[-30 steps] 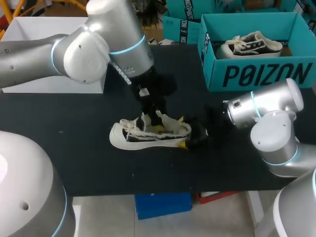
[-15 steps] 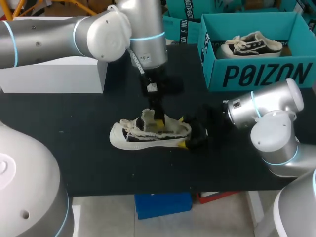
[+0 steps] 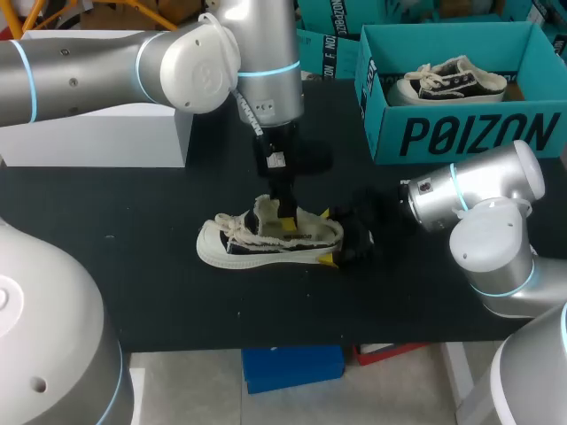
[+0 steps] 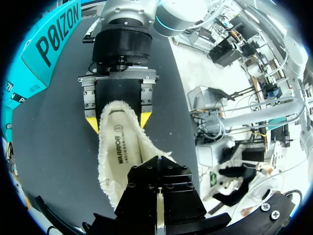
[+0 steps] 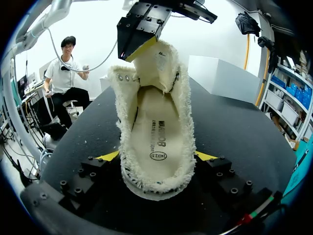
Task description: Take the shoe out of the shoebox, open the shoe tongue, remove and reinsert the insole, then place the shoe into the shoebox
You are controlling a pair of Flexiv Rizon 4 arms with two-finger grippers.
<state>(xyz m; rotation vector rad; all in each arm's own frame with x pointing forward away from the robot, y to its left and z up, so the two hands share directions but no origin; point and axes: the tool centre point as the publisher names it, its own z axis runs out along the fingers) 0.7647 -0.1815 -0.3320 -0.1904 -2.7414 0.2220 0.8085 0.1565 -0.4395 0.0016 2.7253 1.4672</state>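
On the bench (image 3: 133, 266), the right gripper (image 3: 327, 237) clamps the heel of the shoe (image 3: 266, 243) from both sides, while the left gripper (image 3: 285, 211) pinches the tongue (image 5: 156, 63) upright above the insole (image 5: 155, 132).

The shoe (image 3: 270, 239) is cream cloth with rough, frayed edges, its tongue (image 5: 159, 66) the same weave and its insole (image 5: 157, 132) smooth and matt, the table (image 3: 133, 266) is matt black, the shoebox (image 3: 461, 133) matt teal card, and the left arm (image 3: 204, 62) and right arm (image 3: 483, 199) have glossy, smooth silver shells.
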